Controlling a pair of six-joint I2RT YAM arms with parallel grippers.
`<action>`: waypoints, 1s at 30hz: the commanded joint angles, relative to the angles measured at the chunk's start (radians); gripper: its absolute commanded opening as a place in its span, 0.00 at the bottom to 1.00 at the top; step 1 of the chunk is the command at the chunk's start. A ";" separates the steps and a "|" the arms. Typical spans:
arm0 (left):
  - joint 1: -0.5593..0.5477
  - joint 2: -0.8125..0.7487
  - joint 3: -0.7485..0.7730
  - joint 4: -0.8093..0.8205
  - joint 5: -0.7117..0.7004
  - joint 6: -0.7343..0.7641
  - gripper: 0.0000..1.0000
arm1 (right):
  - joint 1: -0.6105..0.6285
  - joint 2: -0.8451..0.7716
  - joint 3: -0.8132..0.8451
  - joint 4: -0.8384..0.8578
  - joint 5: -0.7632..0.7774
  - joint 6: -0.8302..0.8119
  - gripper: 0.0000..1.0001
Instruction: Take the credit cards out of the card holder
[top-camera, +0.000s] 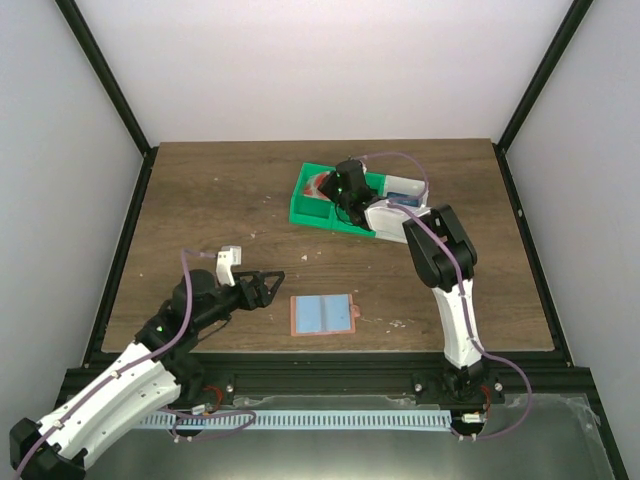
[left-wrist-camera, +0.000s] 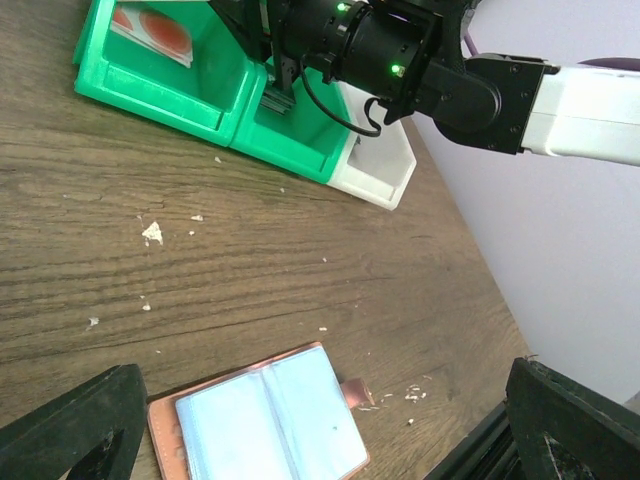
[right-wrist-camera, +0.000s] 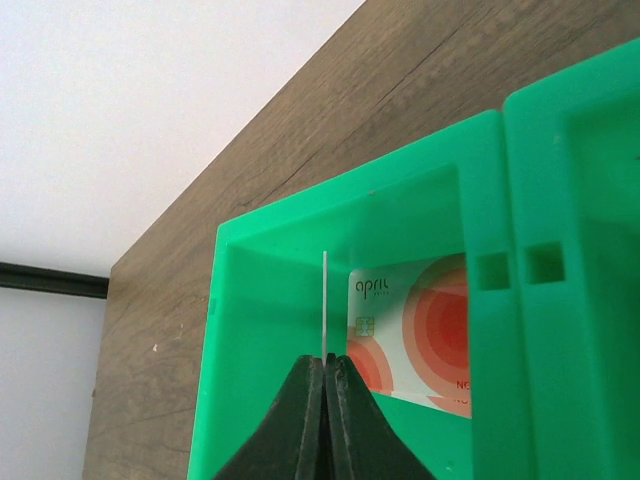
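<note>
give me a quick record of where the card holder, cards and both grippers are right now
card holder: lying open on the table near the front edge, light-blue faces up
cards left in holder: cannot tell
left gripper: open, just left of the holder, not touching it
right gripper: shut on a thin card seen edge-on, over the green bin
bin contents: one printed card with red-orange circles lies in that compartment
</note>
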 joint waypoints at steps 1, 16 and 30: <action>0.004 0.000 -0.010 0.024 0.018 -0.009 1.00 | -0.005 0.024 0.014 0.018 0.059 0.049 0.02; 0.004 -0.006 -0.014 0.019 0.020 -0.012 1.00 | 0.006 0.012 0.020 -0.008 0.051 0.070 0.15; 0.004 0.160 -0.033 0.086 0.150 -0.068 1.00 | 0.001 -0.200 0.050 -0.212 -0.153 -0.170 0.24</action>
